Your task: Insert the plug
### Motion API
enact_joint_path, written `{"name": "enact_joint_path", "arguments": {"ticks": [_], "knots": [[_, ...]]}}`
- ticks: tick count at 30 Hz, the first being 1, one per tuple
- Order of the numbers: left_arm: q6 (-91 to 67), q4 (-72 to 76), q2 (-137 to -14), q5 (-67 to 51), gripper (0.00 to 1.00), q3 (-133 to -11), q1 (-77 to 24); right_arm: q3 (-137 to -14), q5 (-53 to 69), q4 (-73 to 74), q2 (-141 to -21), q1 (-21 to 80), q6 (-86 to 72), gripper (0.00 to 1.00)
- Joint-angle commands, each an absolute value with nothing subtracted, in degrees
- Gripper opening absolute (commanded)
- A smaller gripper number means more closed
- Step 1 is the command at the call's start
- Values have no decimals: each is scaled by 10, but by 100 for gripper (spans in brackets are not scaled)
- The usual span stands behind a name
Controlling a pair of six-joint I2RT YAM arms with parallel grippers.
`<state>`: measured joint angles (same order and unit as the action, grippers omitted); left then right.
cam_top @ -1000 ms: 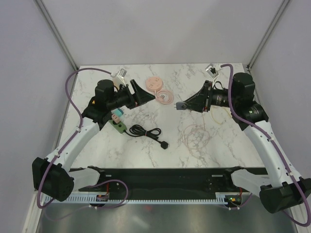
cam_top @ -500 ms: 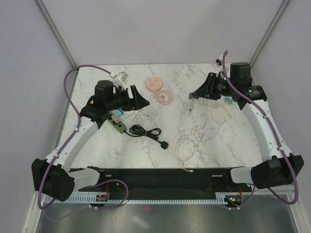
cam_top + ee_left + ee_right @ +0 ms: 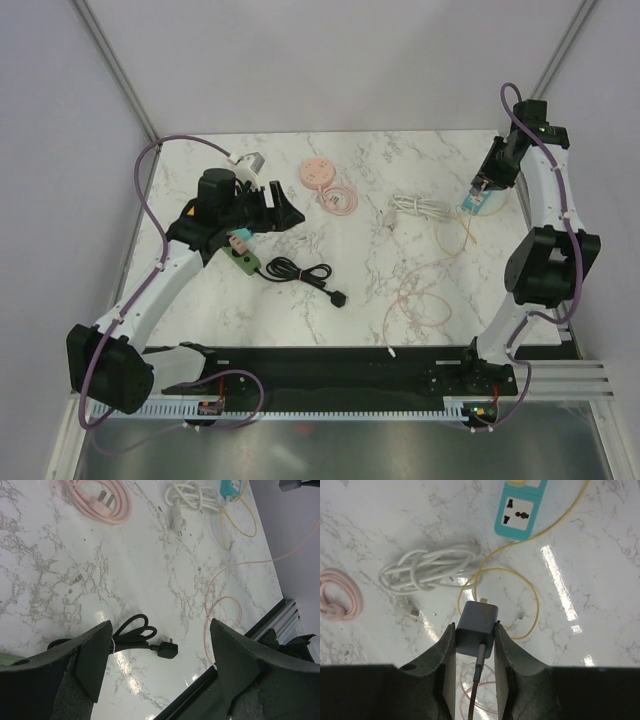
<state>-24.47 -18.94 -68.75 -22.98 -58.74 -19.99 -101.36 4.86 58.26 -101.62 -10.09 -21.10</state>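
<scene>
While the right gripper [image 3: 476, 628] is checked from its own wrist cam, the jaws are seen clamped tight on the grey plug [image 3: 478, 620]. One finger [image 3: 446, 647] is pressed on each side, the prongs are pointed away from the wrist, and a cord is run out the back. The plug is held up in the air above the marble table [image 3: 600, 580], so nothing's plugged in yet. Right under the prongs a loop of yellow cable [image 3: 532, 597] can be made out, with a bundled white cable [image 3: 432, 567] laid just beside it. The teal power strip [image 3: 519, 511] is found further out at the top edge, one socket faced upward, and it's not touched by the plug. A pink cable [image 3: 337, 600] is cut off at the left edge.

Over on the other side, the left gripper [image 3: 160, 630] is seen with jaws spread wide and nothing gripped. Below that gap a coiled black cable [image 3: 137, 632] with its own plug is laid flat on the table. In the overhead view a green socket block [image 3: 243, 262] is parked just beside that coil, and a round pink socket [image 3: 317, 172] is placed further back. A thin peach cord [image 3: 430, 300] is strewn in loose loops near the front right.
</scene>
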Motion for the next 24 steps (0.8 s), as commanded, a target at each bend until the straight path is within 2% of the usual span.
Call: {"name": "enact_joint_path", "arguments": {"ticks": [1,9,24], "knots": [[-221,-184,-694,-248,85,-589,-199,-1105,4,654,-1091,-102,-194,0],[-222,-185,-693,-233,84,-582,-199,-1281,-18,719,-1251,-117,-189,0],[-220,-185,-709,-234,83,-582,-199,-1345,38,699,-1355,-139,-194,0]]}}
